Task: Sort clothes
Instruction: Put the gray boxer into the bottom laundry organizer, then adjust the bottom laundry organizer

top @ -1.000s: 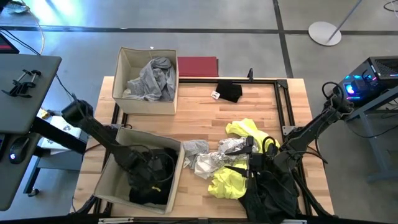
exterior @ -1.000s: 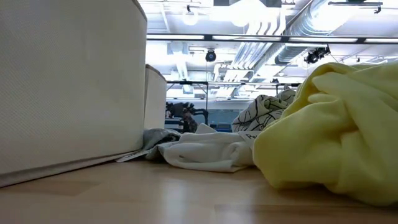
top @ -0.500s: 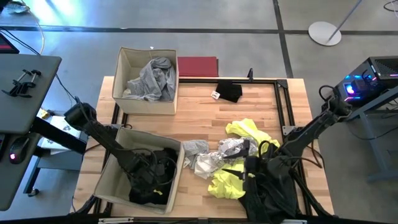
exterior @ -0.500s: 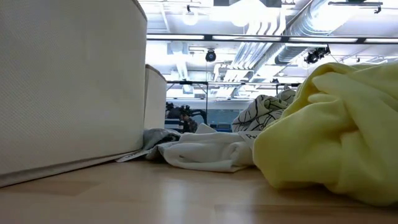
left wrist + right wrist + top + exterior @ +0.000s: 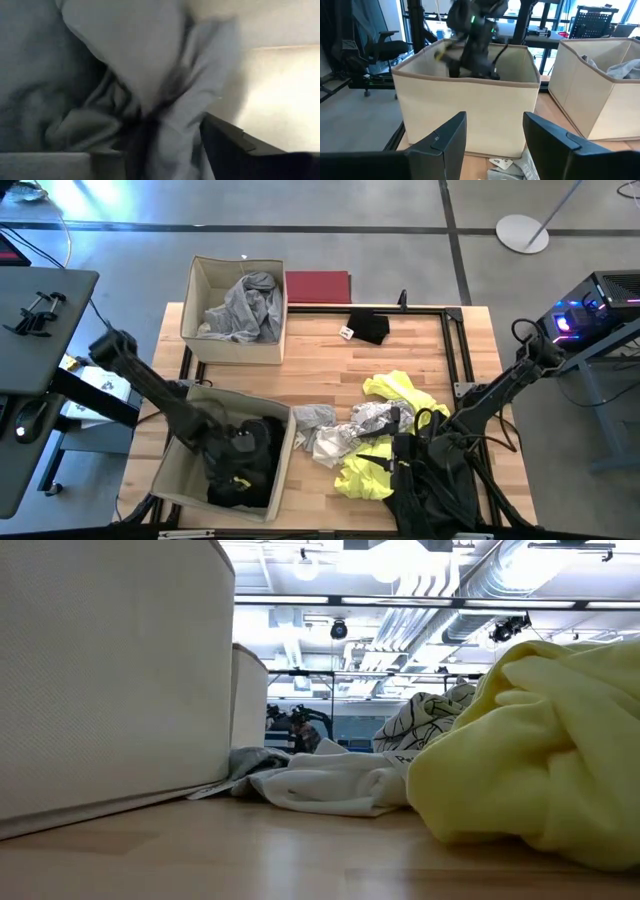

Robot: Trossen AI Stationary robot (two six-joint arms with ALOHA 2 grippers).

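Dark clothes (image 5: 250, 470) fill the near-left beige box (image 5: 172, 472). My left gripper (image 5: 235, 455) stands open inside this box, and dark cloth (image 5: 150, 90) bunches between its spread fingers. A pile lies on the near right of the table: neon yellow garments (image 5: 402, 393), a white patterned one (image 5: 350, 438) and black ones (image 5: 440, 490). My right gripper (image 5: 400, 448) hovers over this pile, open with nothing between its fingers (image 5: 492, 137), and it points level toward the near-left box (image 5: 465, 107). A grey garment (image 5: 245, 305) lies in the far-left box. My left gripper stands with its fingers pointing steeply down into the box, on either side of a bunch of dark cloth (image 5: 155, 125). The cloth lies on the other clothes in the box. I cannot tell whether the fingers touch it.
A small black garment (image 5: 368, 327) lies at the table's far middle, and a flat dark red rectangle (image 5: 318, 286) lies beyond the far edge. A black frame (image 5: 455, 330) runs along the far and right sides. In the low view the yellow garment (image 5: 540, 770) and a white one (image 5: 330, 780) lie beside the box wall (image 5: 110, 680).
My left arm has drawn up and back over the near-left box, with its elbow moving toward the table's left edge. The dark clothes have stayed in the box. My right gripper has shifted slightly toward the near edge above the pile.
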